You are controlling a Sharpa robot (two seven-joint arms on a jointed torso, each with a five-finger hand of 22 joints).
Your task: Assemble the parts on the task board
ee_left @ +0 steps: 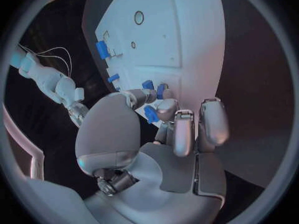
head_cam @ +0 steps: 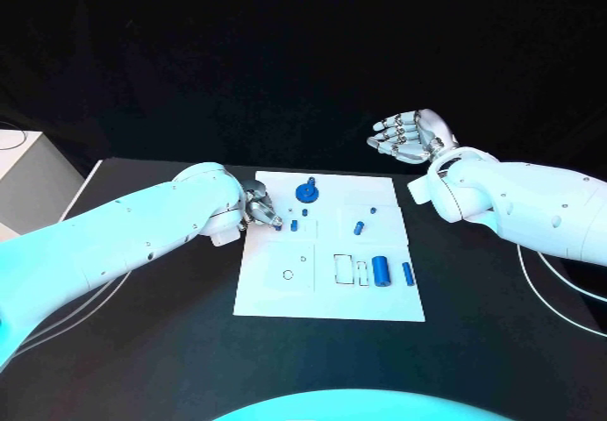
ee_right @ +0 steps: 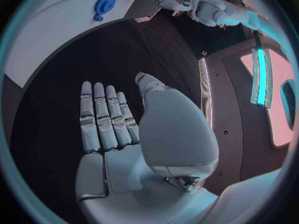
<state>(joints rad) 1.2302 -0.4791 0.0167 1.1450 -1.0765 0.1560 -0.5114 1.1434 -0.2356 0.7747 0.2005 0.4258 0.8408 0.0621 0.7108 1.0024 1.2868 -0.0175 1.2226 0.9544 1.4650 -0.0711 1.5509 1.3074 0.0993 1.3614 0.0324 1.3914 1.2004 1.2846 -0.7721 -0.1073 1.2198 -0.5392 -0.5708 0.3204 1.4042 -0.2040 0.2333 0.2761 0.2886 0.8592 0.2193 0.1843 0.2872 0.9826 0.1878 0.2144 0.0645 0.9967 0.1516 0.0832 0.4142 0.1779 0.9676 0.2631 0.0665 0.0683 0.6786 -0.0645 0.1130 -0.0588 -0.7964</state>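
The left hand (head_cam: pixel 260 210) pinches a small blue part (ee_left: pixel 151 114) at the task board's (head_cam: pixel 380 307) left-centre, likely for insertion; the right hand (head_cam: pixel 407 134) hovers upper right, fingers released

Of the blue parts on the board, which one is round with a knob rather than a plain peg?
The blue wheel-shaped part near the task board's far edge: a round disc with a stem on top. The others are straight pegs or cylinders.

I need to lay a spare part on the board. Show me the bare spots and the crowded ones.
Free: the task board's near strip, below the small ring outline and the blue cylinder; also its far right corner. Crowded: the far left, where the left hand works beside the blue knob. The right hand hangs off the board.
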